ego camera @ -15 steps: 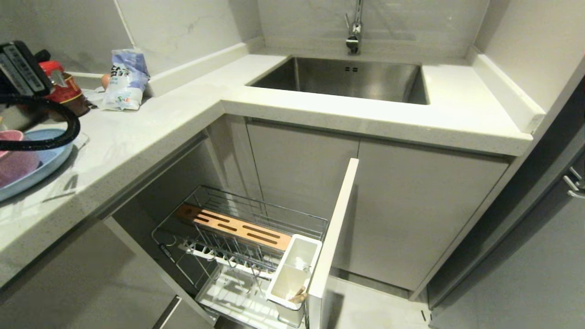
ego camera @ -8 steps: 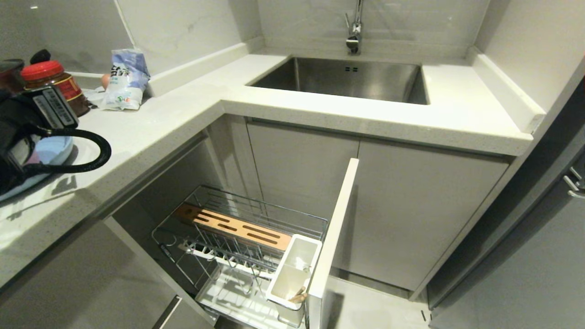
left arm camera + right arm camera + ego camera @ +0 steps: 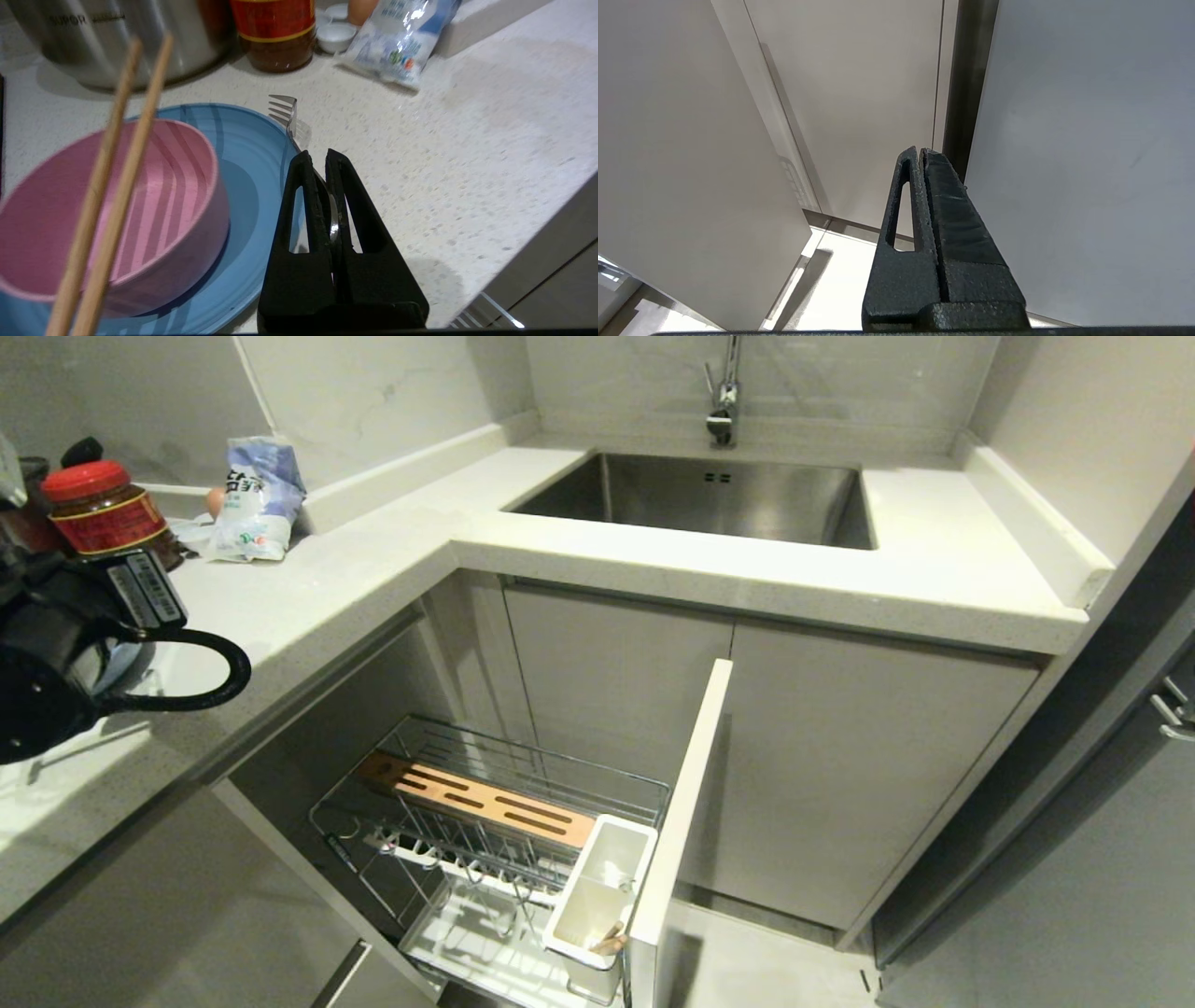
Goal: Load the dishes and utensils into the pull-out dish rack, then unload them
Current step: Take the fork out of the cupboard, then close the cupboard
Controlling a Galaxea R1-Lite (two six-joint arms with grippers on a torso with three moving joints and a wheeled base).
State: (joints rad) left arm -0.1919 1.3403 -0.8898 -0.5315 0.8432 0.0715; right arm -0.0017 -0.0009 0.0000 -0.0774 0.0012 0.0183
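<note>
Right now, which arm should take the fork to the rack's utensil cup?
Left. The left gripper is already shut on the fork above the counter. The right gripper is shut and empty, facing cabinet doors. The utensil cup stands open.

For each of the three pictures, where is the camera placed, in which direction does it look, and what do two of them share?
Head view: high, looking down at the counter, sink and dish rack; left arm shows.
Left wrist view: behind the left gripper, shut on the fork, beside plate, bowl, chopsticks.
Right wrist view: behind the shut right gripper, facing cabinet doors.
Shared by head and left wrist: red-lidded jar, bag.
</note>
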